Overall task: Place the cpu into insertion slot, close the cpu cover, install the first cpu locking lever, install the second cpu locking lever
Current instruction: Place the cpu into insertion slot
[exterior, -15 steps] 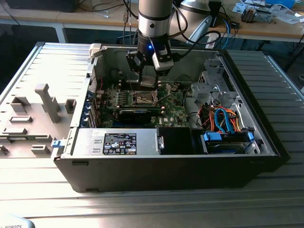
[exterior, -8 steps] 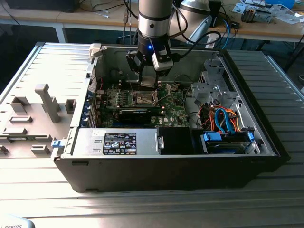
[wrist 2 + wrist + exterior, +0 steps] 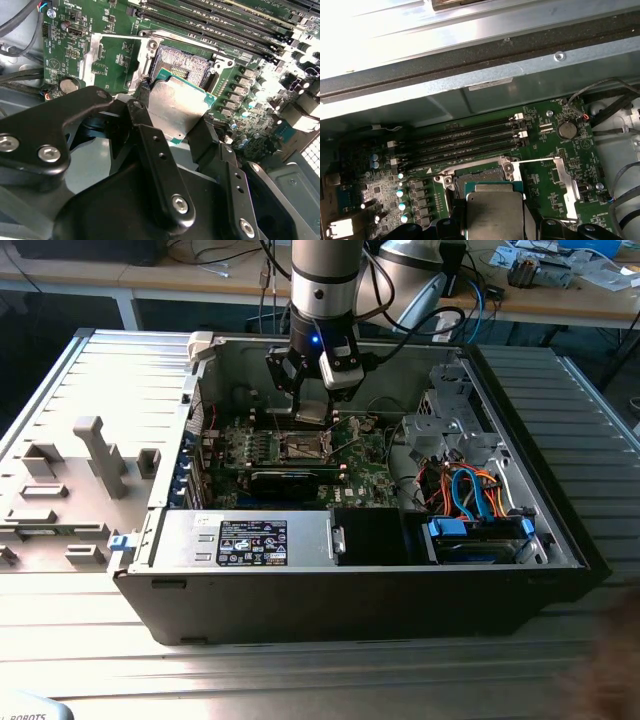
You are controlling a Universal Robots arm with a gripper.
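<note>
Above the green motherboard [image 3: 370, 465], inside the open computer case [image 3: 300, 590] on the ribbed metal bench [image 3: 300, 670], the claw [image 3: 315, 400] hangs over the socket area with the cpu [image 3: 177, 107] in its grip. Its black fingers [image 3: 142, 112] are drawn in to the chip's width and pinch it by two opposite edges, the dull silver top facing up.

Judging by this, the first step is in hand: the chip is carried but not seated. In both wrist views the insertion slot [image 3: 187, 62] lies open and dark just beyond the chip, which overlaps only its nearer edge. How much air is left between chip and socket I cannot tell.

The cpu cover [image 3: 90, 55] is folded back flat beside the socket, its cut-out middle showing green board. A thin wire lever [image 3: 540, 160] runs between socket and cover in the first wrist view, so the cover and lever steps look untouched.

Seating the chip would, I think, call for bringing it squarely over the slot, its edges true to the silvery rim. It would then need a level, gentle lowering with no sideways drag. The narrow memory slots [image 3: 465, 142] beside the socket leave little room to stray.
</note>
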